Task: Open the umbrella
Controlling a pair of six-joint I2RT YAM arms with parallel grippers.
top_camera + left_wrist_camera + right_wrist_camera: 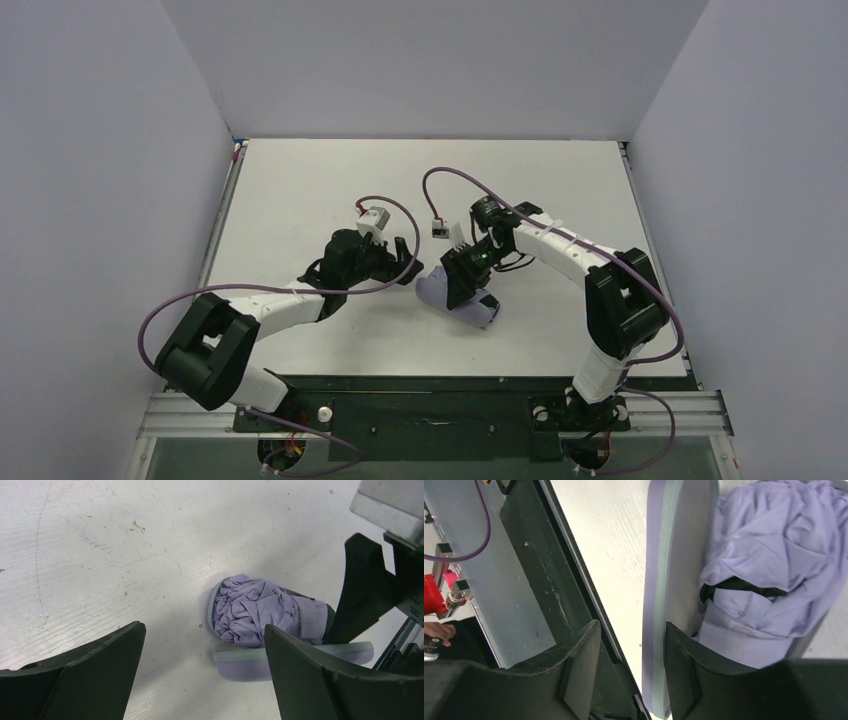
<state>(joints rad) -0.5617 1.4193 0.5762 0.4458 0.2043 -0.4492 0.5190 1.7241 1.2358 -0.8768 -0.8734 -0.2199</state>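
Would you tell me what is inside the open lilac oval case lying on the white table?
The lilac oval case holds the folded umbrella, crumpled lilac fabric showing. Its shaft and most of its handle cannot be seen: fabric and the black right gripper cover them.

The top camera looked down from high behind the near edge over the whole table. The left wrist camera looked close across it; the right wrist camera closer, steeply down. All shared the umbrella
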